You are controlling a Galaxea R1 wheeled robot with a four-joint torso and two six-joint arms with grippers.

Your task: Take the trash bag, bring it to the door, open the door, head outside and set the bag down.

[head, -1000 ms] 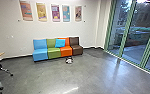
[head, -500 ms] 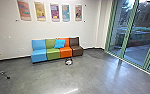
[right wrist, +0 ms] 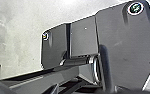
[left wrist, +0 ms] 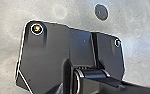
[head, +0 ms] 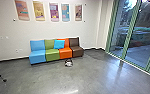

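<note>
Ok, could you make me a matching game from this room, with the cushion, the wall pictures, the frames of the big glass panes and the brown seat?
1. Cushion
2. Wall pictures
3. Glass panes' frames
4. Brown seat

A. Green
B. Hung above the row of seats
C. Row's end nearest the panes
D. Bright blue

Pairs: 1-D, 2-B, 3-A, 4-C

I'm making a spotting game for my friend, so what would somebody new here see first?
Probably the row of seats against the wall, coloured blue, green, orange and brown, with a bright blue cushion on it. Then maybe the five colourful pictures above, and the tall green-framed glass on the right.
</note>
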